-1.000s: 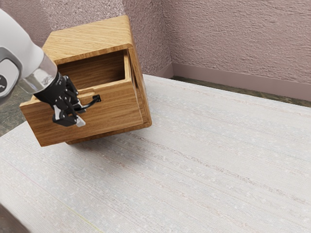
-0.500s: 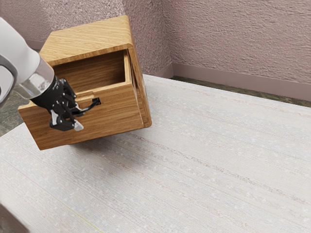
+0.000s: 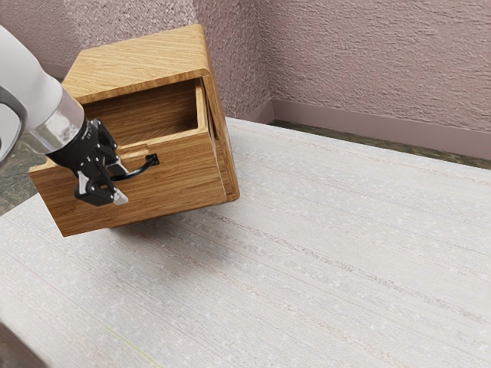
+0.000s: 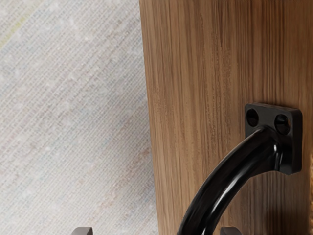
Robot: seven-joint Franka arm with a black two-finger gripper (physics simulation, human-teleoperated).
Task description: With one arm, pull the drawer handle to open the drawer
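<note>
A wooden cabinet (image 3: 142, 61) stands at the table's far corner, in the exterior view's upper left. Its drawer (image 3: 180, 176) stands pulled well out, the hollow inside showing. A black curved handle (image 3: 142, 165) sits on the drawer front. My gripper (image 3: 107, 188) is at the handle's end nearer the exterior view's left, fingers on either side of the bar. In the wrist view the handle (image 4: 230, 171) arcs from its bolted mount down between two fingertips (image 4: 83, 230) that stand wide apart. The bar lies nearer one of them, so the gripper is open around it.
The pale table (image 3: 322, 253) stretches wide toward the exterior view's right and front. Rough pink walls (image 3: 368, 54) meet behind the cabinet, and the table's edge runs just below the drawer's left corner.
My hand has shifted slightly toward the exterior view's left and a little downward. The drawer crept out a touch over the first half second, then stayed still.
</note>
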